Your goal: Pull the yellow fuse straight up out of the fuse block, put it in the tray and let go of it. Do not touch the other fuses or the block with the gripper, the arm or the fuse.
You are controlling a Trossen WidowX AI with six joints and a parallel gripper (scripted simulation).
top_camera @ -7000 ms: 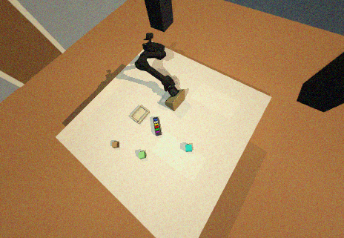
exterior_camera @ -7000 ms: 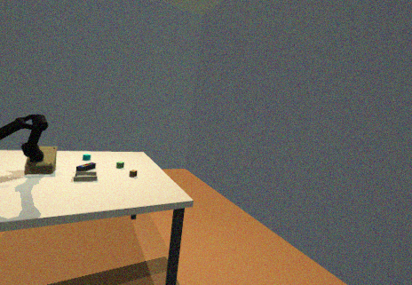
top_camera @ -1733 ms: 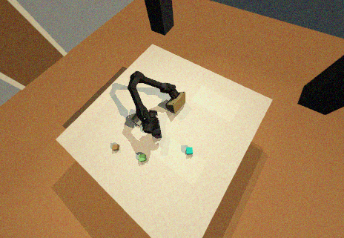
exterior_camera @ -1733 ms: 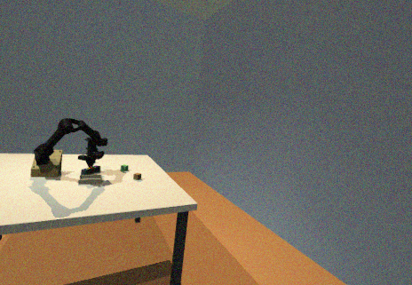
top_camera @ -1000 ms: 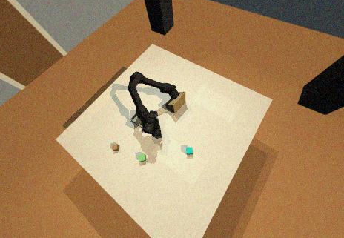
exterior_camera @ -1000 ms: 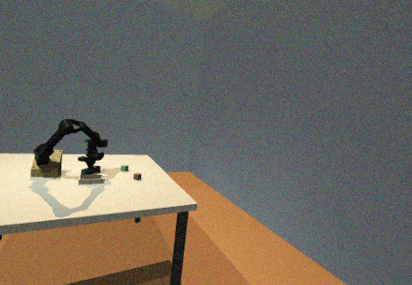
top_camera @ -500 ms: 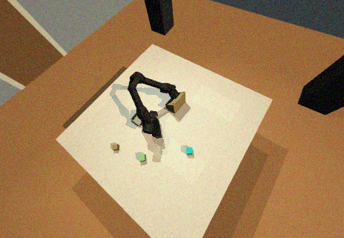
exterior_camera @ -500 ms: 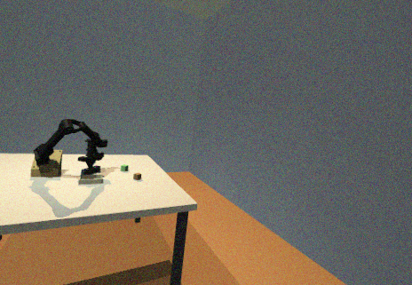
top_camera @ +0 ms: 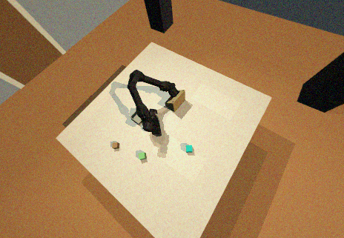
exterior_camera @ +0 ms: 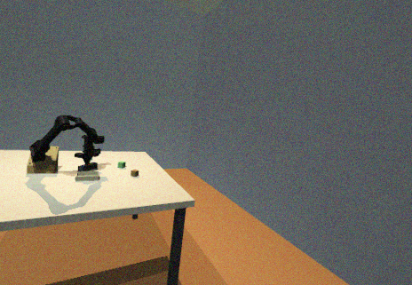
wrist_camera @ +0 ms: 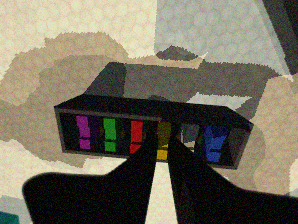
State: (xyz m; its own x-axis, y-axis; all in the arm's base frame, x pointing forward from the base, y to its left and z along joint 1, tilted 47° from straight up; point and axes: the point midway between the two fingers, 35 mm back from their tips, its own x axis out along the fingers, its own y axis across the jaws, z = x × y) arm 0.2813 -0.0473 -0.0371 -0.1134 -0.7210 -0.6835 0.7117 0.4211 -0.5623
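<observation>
The fuse block (wrist_camera: 151, 107) (exterior_camera: 83, 169) is black and holds a row of upright coloured fuses. The yellow fuse (wrist_camera: 163, 132) stands in the row between the red and the white one. My gripper (wrist_camera: 162, 140) (exterior_camera: 87, 163) points down over the block and is shut on the yellow fuse, which still sits in its slot. In the top view the gripper and wrist hide the block. The grey tray (top_camera: 136, 119) (exterior_camera: 87, 178) lies close beside the block, partly hidden by the arm in the top view.
The red fuse (wrist_camera: 136, 131) and the white fuse (wrist_camera: 189, 135) are right beside the fingers; blue (wrist_camera: 215, 140), green (wrist_camera: 109, 131) and magenta (wrist_camera: 83, 129) fuses are farther off. A brown cube (top_camera: 115, 145), a green cube (top_camera: 141, 156) and a teal cube (top_camera: 189, 149) lie on the table.
</observation>
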